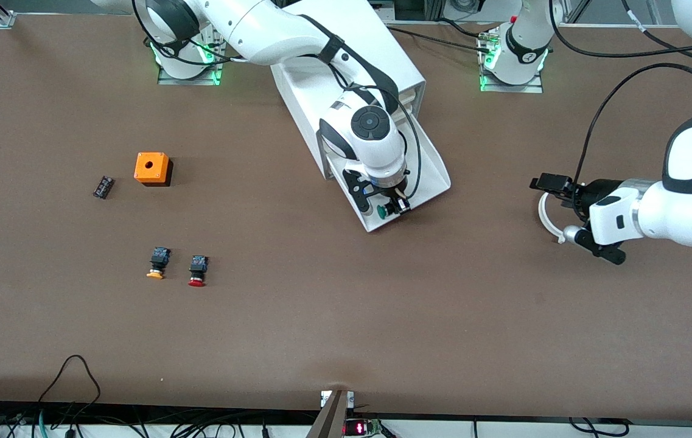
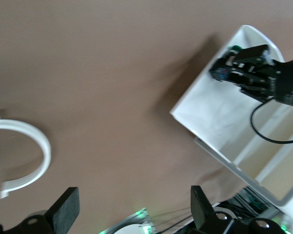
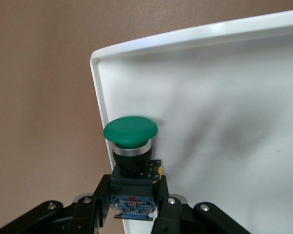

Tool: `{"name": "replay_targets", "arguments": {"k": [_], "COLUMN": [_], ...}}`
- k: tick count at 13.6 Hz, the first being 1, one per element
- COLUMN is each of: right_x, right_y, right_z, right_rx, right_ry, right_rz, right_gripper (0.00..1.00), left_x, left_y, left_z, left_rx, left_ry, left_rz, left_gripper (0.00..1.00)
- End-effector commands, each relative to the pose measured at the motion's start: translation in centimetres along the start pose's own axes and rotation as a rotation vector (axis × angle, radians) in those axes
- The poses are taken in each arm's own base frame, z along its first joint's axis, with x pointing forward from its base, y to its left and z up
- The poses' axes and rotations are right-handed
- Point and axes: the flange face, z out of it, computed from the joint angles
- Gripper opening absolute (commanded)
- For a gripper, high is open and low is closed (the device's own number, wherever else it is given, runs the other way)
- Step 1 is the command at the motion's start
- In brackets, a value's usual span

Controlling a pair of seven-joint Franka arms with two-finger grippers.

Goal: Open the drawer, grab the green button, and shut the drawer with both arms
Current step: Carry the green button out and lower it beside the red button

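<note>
The white cabinet (image 1: 346, 67) stands at the robots' edge of the table. One drawer (image 1: 434, 176) is pulled out toward the front camera. My right gripper (image 1: 392, 207) is shut on the green-capped button (image 1: 383, 212), holding it by its black-and-blue body over the drawer's front corner. In the right wrist view the fingers (image 3: 100, 200) clamp the button (image 3: 131, 130) above the drawer's floor (image 3: 224, 97). My left gripper (image 1: 559, 210) is open and empty, high over the table toward the left arm's end, apart from the drawer. Its view shows the drawer (image 2: 210, 122) and the button (image 2: 236, 48).
A white C-shaped ring (image 1: 544, 214) lies on the table by my left gripper. Toward the right arm's end are an orange box (image 1: 152, 168), a small black part (image 1: 103, 187), an orange-capped button (image 1: 157, 261) and a red-capped button (image 1: 198, 271).
</note>
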Motion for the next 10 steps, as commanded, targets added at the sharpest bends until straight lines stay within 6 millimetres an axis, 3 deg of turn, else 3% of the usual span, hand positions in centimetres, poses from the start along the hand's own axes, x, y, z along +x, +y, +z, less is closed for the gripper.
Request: {"name": "replay_targets", "arguments": {"k": [1, 3, 5, 6, 8, 10], "right_x": [-0.4, -0.3, 1.3, 2.4, 3.7, 6.6], "right_y": [-1.1, -1.8, -3.0, -3.8, -4.5, -5.6], "right_z": [-2.8, -5.2, -8.0, -9.7, -10.7, -12.5], "right_rx": [-0.023, -0.053, -0.051, -0.038, -0.046, -0.055], "right_ry": [-0.016, 0.0, -0.002, -0.005, -0.056, -0.06], "right_rz": [0.026, -0.006, -0.086, -0.141, -0.281, -0.386], "right_gripper": [0.0, 0.0, 0.0, 0.0, 0.0, 0.0], "left_x": [-1.4, -1.3, -1.7, -1.4, -1.1, -0.8], "left_y": [0.7, 1.7, 2.5, 3.0, 2.9, 3.5], "left_z": [-2.0, -2.2, -4.1, -4.0, -3.6, -2.7], "left_rx": [0.121, 0.205, 0.296, 0.314, 0.343, 0.343], "left_ry": [-0.002, -0.013, 0.014, 0.01, 0.001, -0.007], "left_rz": [-0.029, -0.023, -0.024, -0.019, -0.031, -0.104], "left_gripper": [1.0, 1.0, 1.0, 1.0, 1.0, 1.0]}}
